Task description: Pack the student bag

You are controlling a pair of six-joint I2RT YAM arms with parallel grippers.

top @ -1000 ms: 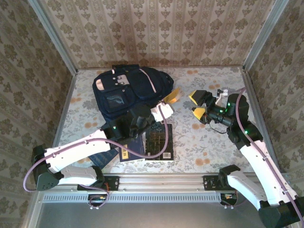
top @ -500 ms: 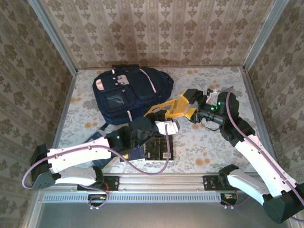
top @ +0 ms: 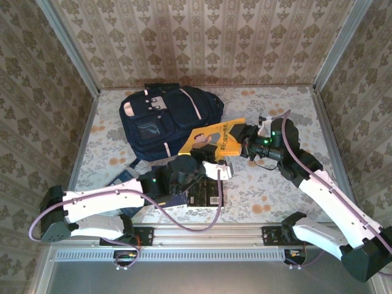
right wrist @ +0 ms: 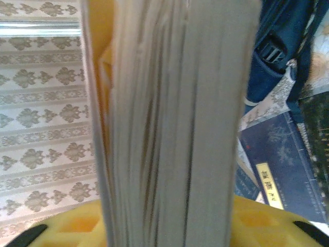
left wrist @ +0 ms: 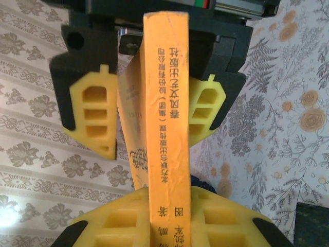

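We found the student bag [top: 165,119] lying flat on the far left part of the bench [top: 282,104], front patches upward; we could not tell whether its main opening was unzipped. The orange book [top: 211,139] was held clear of the bench just beside the bag's right edge, with its spine facing the left wrist camera. The left claw [top: 205,157] was nearly closed and clamped on the near end of the book, one finger on each cover. The right claw [top: 241,142] straddled the far end. In the left wrist view its pads [left wrist: 95,116] stood close against the covers, but we could not tell whether they gripped or merely flanked them. We judged the step in hand to be a transfer of the book between claws before insertion. For a sound transfer, the receiving claw should seat squarely on both covers near the spine, and only then should the other claw release. Both claws should stay in line with the book so that the pages do not splay. The book should stay above the dark book [top: 205,191] lying on the bench below.
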